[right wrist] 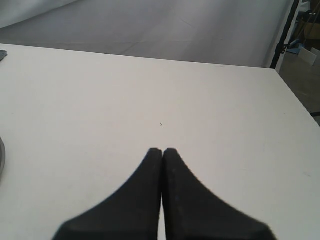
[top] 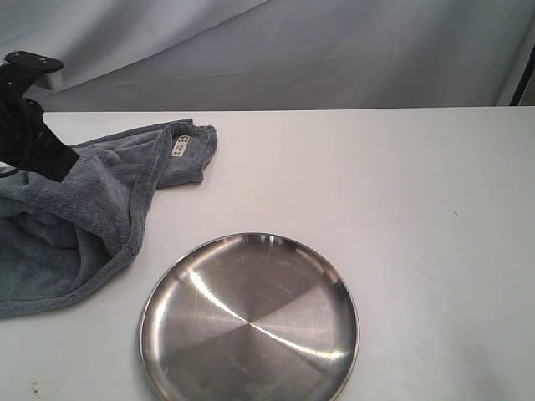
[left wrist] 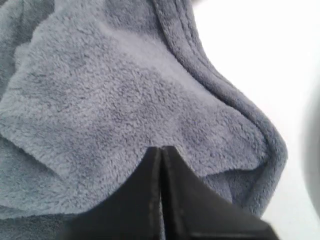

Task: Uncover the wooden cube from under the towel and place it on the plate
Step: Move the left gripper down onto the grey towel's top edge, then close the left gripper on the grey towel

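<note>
The blue-grey towel point(top: 92, 209) lies bunched at the left of the white table, its white label point(top: 178, 146) at the far corner. My left gripper point(top: 65, 160) is shut on the towel point(left wrist: 125, 95), and the cloth rises in a tent towards the black fingertips point(left wrist: 152, 155). No part of the wooden cube shows in any view. The steel plate point(top: 251, 322) sits bare at the front centre, just right of the towel's hem. My right gripper point(right wrist: 162, 150) is shut with nothing in it, above bare table; it is outside the exterior view.
The white table point(top: 401, 209) extends to the right of the plate, with its far edge against a grey backdrop. A sliver of the plate's rim point(right wrist: 1, 155) shows in the right wrist view. The table's right edge point(right wrist: 295, 100) drops to the floor.
</note>
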You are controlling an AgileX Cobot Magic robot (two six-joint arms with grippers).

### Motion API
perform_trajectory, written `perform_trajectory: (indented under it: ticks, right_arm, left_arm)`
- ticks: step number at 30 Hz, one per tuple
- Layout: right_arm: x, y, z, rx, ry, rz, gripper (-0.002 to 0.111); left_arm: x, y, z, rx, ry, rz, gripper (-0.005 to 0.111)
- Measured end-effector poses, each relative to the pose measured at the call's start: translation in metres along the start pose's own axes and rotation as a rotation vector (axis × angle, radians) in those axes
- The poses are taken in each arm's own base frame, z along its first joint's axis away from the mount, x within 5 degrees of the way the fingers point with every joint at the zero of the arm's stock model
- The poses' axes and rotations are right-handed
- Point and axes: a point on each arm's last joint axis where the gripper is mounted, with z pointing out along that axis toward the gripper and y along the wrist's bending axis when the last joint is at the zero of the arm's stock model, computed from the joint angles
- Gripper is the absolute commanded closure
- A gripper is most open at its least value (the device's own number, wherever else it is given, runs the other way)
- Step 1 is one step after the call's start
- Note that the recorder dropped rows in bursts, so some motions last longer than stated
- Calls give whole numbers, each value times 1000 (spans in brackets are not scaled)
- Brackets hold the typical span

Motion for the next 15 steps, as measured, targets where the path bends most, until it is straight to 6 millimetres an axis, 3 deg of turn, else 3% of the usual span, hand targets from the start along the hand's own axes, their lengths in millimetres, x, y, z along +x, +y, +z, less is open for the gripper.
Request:
perform_trajectory:
  ticks: [5,8,12,15]
  right_arm:
    - [0,0,0,0,0,0,108]
    - [0,0,0,0,0,0,108]
    - [0,0,0,0,0,0,108]
    - [0,0,0,0,0,0,108]
  left_arm:
    - [-1,3,0,-34,-15,0,104]
    - [0,5,0,-53,-2,15,94]
    - [2,5,0,-51,27,13,59]
    - [4,4,0,-43,49,12,14]
